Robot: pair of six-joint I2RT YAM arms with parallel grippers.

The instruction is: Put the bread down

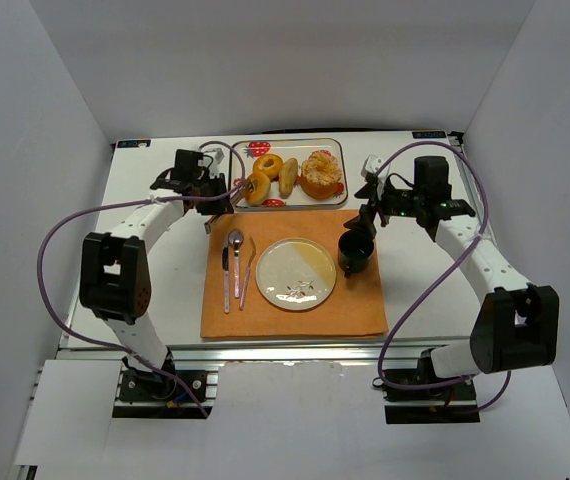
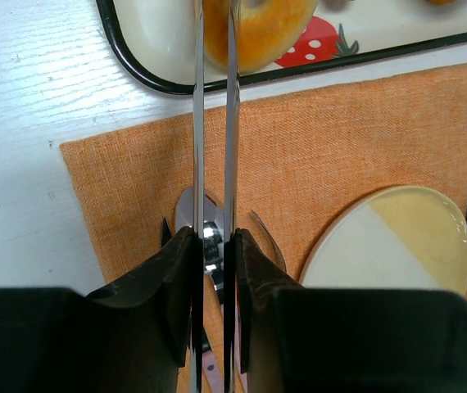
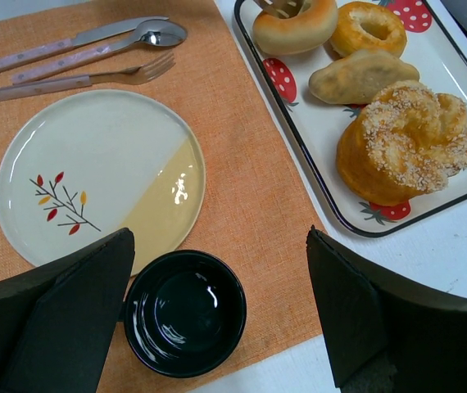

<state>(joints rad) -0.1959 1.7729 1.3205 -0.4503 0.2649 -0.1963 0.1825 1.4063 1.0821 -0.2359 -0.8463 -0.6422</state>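
Left gripper (image 2: 215,24) holds metal tongs at the glossy ring-shaped bread (image 2: 274,41) on the strawberry-print enamel tray (image 2: 147,33); right gripper (image 3: 217,246), beside that tray, gapes wide.

Table (image 1: 180,280): white and flat, carrying a mat and a tray.
Mat (image 1: 365,310): orange cloth, in the middle, by the front edge.
Tray (image 3: 324,123): white, black rim, red strawberries, touching the mat's far edge.

The placemat (image 1: 295,315) is orange. The plate (image 3: 86,155) is cream with one yellow-beige part and a twig (image 3: 63,201) of red and orange leaves. The bowl (image 3: 184,323) is shiny black. The tray (image 3: 319,131) is cream, black-rimmed, with red white-dotted strawberries (image 3: 281,78). The ring bun (image 3: 295,29) is golden. The cutlery handles (image 3: 29,74) are pale lilac.
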